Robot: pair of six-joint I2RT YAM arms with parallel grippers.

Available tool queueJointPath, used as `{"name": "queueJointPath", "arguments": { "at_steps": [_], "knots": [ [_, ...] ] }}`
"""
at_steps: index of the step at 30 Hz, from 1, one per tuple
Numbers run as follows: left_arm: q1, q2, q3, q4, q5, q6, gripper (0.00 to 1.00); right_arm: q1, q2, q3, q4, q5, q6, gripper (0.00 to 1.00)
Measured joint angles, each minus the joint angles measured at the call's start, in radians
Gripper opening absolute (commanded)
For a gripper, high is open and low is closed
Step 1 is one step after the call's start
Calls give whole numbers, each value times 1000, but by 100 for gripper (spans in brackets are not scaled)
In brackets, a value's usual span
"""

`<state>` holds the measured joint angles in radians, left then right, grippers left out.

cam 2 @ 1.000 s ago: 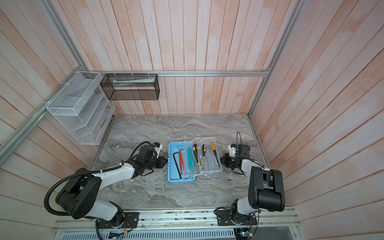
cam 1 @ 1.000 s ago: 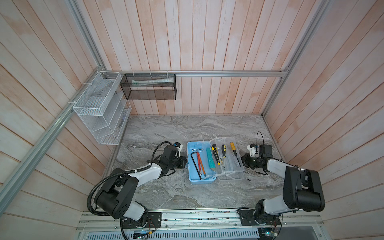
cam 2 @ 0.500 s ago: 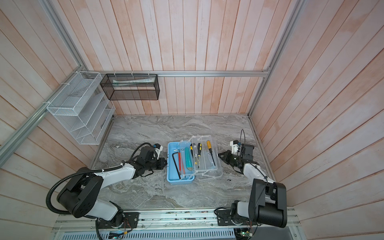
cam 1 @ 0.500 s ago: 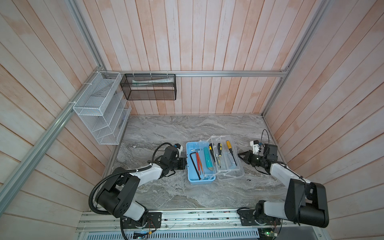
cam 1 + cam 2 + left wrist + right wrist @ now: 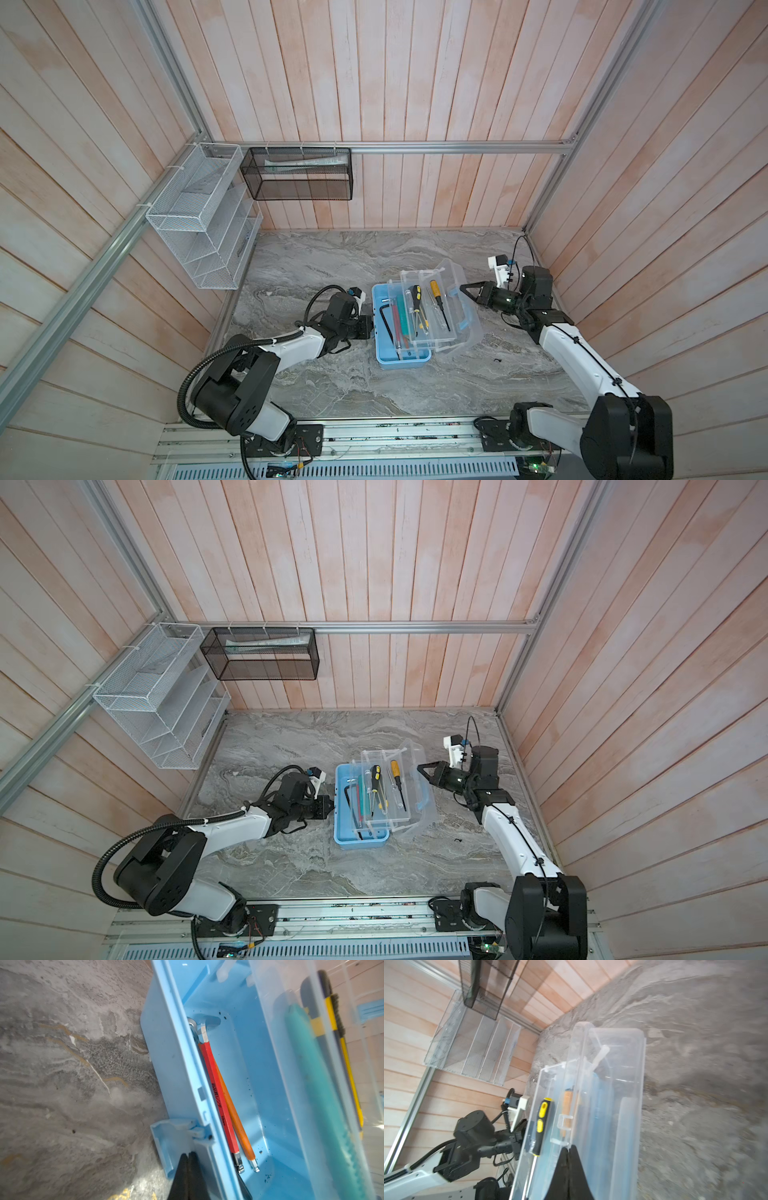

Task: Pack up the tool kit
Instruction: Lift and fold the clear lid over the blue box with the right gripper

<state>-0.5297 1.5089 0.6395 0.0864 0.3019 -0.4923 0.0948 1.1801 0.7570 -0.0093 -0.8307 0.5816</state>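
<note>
**Light blue box [image 5: 402,360] at lower centre**

In both top views its clear lid [image 5: 467,332] stands tilted. The left gripper [image 5: 188,1155], pinched shut on nothing, touches the latch [image 5: 176,1132]. The right gripper [image 5: 569,1149], likewise shut, seemingly presses that lid.

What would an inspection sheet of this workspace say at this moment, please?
Surface: grey marbled table, no spills seen.
Job's things: light blue box open, hex keys inside; clear inner tray tilted across it, carrying two screwdrivers; teal utility knife shows through the tray; clear lid hangs open beside.
Clutter: small black fragment on the table near the lid.
Grippers: left gripper shut, tips at the box's side latch; right gripper shut, tips against the clear plastic.
Cables: black hose along the left arm; black cable arching over the right wrist.
Surroundings: white wire rack and black mesh basket on plank walls.
</note>
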Motion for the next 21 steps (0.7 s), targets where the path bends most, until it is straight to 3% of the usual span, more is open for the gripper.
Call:
{"name": "queueJointPath", "arguments": {
  "at_steps": [12,21],
  "knots": [
    [-3,-55,-51,27,-6,3,0,305,182,175,71,56,76,0],
    [40,-181,-113,34,-4,3,0,454,352,344,84,98,61,0]
  ]
}}
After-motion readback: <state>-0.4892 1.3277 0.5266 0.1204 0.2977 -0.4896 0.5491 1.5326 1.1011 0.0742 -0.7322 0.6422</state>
